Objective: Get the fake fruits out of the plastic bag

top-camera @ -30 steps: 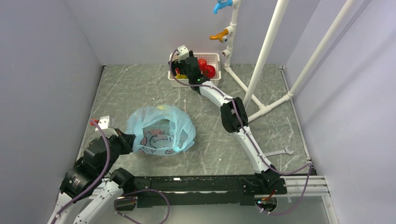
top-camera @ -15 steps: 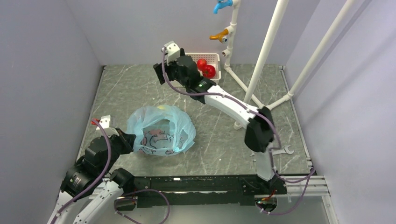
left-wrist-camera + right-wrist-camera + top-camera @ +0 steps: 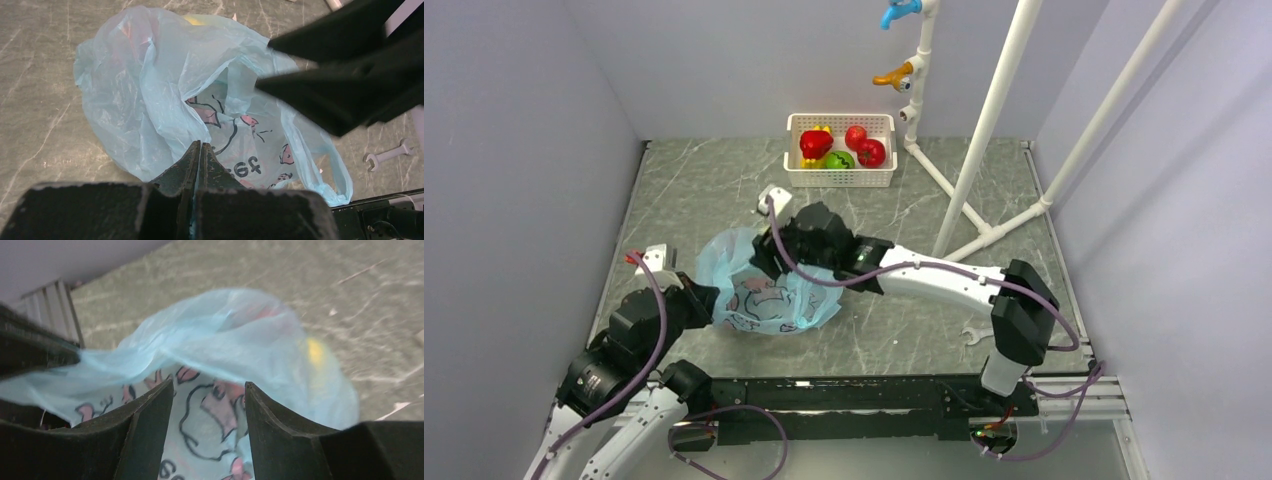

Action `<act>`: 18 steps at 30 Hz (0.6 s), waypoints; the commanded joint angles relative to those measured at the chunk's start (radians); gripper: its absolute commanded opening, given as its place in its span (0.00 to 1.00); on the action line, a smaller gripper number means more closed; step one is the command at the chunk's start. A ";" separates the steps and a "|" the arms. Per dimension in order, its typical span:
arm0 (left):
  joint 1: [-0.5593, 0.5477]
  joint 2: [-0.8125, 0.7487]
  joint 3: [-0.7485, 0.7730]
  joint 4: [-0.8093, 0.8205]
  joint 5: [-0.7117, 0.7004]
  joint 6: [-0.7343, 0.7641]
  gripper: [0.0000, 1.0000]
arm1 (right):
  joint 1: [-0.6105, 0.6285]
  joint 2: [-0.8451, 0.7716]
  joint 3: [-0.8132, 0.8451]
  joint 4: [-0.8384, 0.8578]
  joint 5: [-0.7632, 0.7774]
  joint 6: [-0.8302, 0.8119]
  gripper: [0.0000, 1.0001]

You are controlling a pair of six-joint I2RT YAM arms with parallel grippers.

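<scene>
The light-blue plastic bag lies crumpled at the near left of the table. My left gripper is shut on its left edge, with a strip of bag film pinched between the closed fingers. My right gripper is open and empty, hovering over the bag's far side; its fingers straddle the printed film. A yellow fruit shows through the bag's far wall and also appears in the left wrist view. A red pepper-shaped fruit and a red round fruit lie in the white basket.
The basket at the back also holds a green round fruit and another red piece. A white pipe frame stands at the back right. A wrench lies near the right arm's base.
My right arm swung from the basket at the back down and left to the bag, its gripper open. The red pepper now shows in the basket. My left gripper kept its hold.
</scene>
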 commanded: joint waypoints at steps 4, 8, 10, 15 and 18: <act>-0.003 0.039 -0.003 0.050 0.037 0.025 0.00 | 0.055 0.065 -0.076 0.085 0.164 -0.036 0.48; -0.003 0.072 -0.003 0.055 0.057 0.032 0.00 | 0.054 0.170 -0.065 0.129 0.253 -0.083 0.41; -0.002 0.091 -0.001 0.056 0.062 0.034 0.00 | 0.055 0.240 -0.019 0.122 0.272 -0.103 0.37; -0.002 0.121 0.002 0.058 0.070 0.034 0.00 | 0.054 0.391 0.065 0.178 0.355 -0.184 0.41; -0.002 0.125 -0.004 0.081 0.072 0.044 0.00 | 0.053 0.449 0.090 0.230 0.413 -0.244 0.49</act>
